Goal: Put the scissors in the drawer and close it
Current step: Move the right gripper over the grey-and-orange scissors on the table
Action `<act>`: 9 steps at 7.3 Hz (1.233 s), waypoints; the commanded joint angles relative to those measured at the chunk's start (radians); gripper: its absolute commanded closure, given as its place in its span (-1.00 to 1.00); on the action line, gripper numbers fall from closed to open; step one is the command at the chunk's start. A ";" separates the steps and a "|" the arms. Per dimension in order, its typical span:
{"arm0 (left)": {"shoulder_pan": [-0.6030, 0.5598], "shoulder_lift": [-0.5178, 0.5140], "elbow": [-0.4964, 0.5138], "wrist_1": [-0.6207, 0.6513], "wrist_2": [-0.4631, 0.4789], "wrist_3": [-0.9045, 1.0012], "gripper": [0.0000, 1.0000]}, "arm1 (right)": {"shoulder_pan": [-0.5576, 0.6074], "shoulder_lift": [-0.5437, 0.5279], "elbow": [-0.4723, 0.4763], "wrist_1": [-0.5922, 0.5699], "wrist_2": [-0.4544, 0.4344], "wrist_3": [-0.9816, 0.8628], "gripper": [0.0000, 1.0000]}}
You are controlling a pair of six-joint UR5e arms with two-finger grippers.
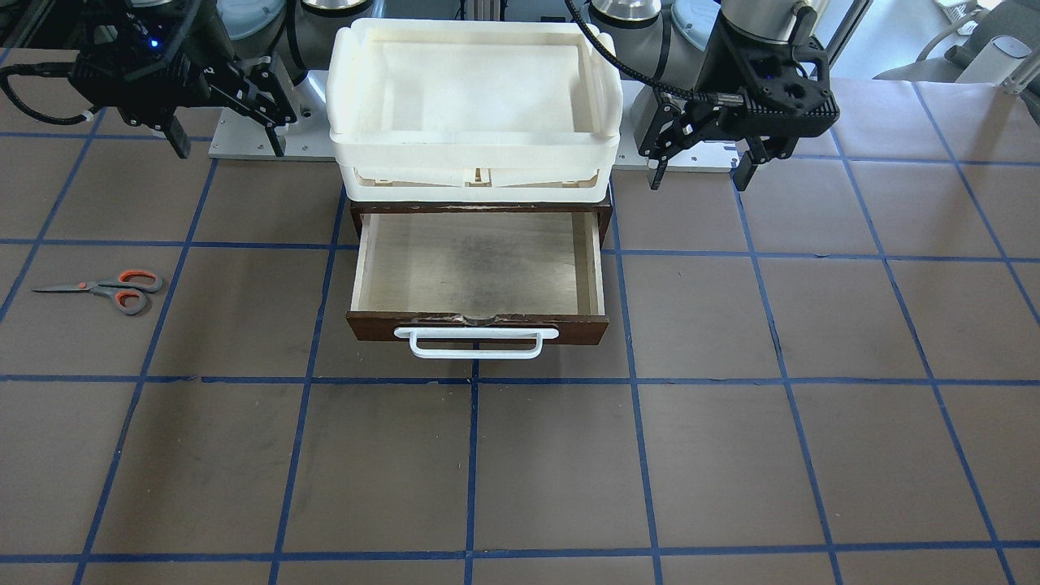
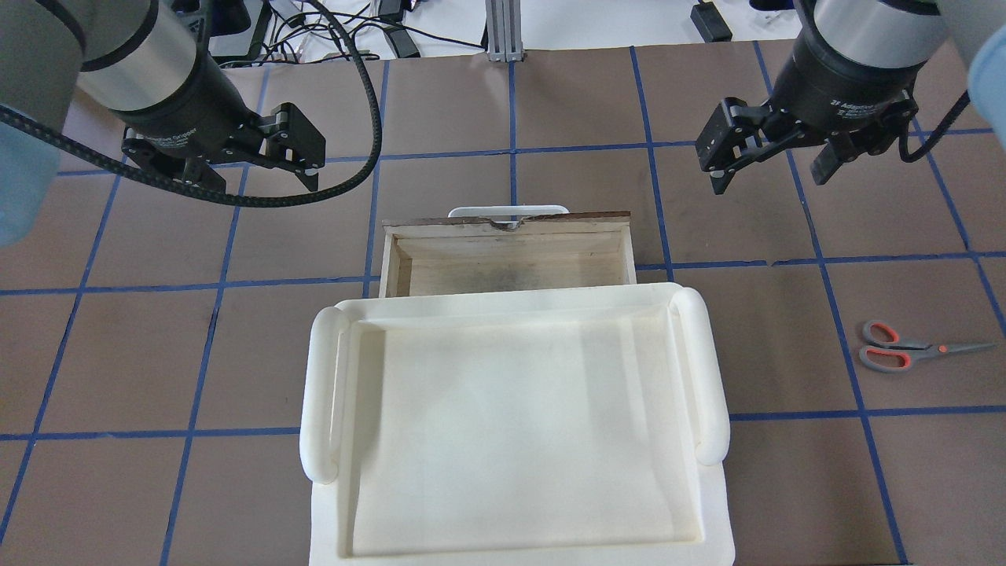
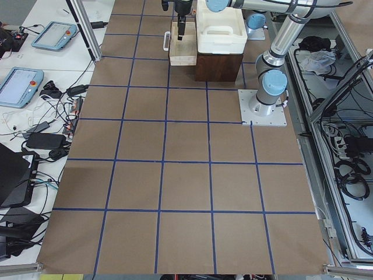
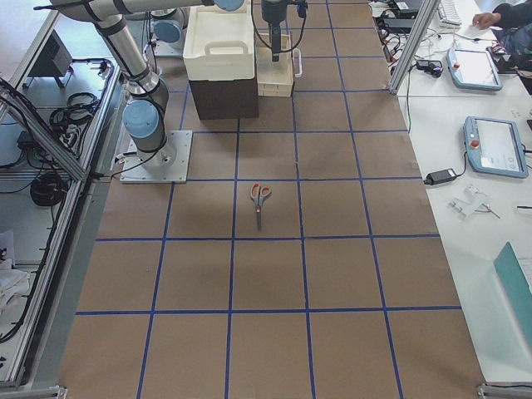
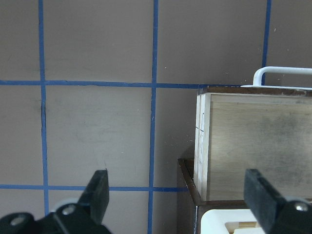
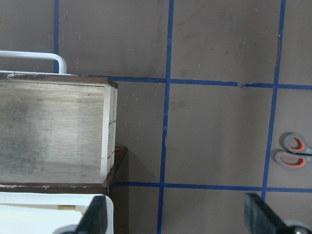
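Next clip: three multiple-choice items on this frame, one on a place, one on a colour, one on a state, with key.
1. Where are the scissors? A) inside the drawer B) on the table, robot's right side C) on the table, robot's left side
2. What colour is the drawer's handle? A) orange B) white C) black
3. What state is the drawer in? A) shut B) open, holding the scissors C) open and empty
Key: 1 B, they lie in the overhead view's right half; 2 B, a white bar on the dark front; 3 C, its bare plywood floor shows.
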 commanded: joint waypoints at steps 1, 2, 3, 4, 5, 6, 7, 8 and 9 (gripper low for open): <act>0.000 -0.002 0.001 0.000 -0.001 0.000 -1.00 | -0.005 -0.002 0.002 0.005 -0.001 -0.005 -1.00; 0.000 -0.002 0.000 0.000 -0.001 0.002 -1.00 | -0.012 0.000 0.002 0.004 -0.001 -0.007 -1.00; -0.002 -0.008 0.000 0.000 -0.001 -0.001 -1.00 | -0.017 0.001 0.002 0.007 -0.002 -0.007 -1.00; -0.002 -0.008 0.001 0.000 0.001 -0.002 -1.00 | -0.019 0.000 0.002 0.022 -0.005 -0.021 -1.00; -0.002 -0.002 0.001 0.000 0.001 -0.002 -1.00 | -0.041 0.003 0.003 0.019 -0.027 -0.129 -0.99; -0.002 0.001 0.001 0.000 0.001 -0.002 -1.00 | -0.136 0.004 0.008 0.025 -0.030 -0.303 -0.98; -0.002 0.003 0.000 -0.005 0.011 -0.002 -1.00 | -0.270 0.003 0.058 0.013 -0.018 -0.549 -0.98; -0.002 0.003 0.001 -0.005 0.004 -0.002 -1.00 | -0.386 0.004 0.133 -0.013 -0.024 -0.790 -0.97; -0.002 -0.003 0.001 0.000 0.001 -0.002 -1.00 | -0.490 0.004 0.226 -0.095 -0.021 -1.016 -0.97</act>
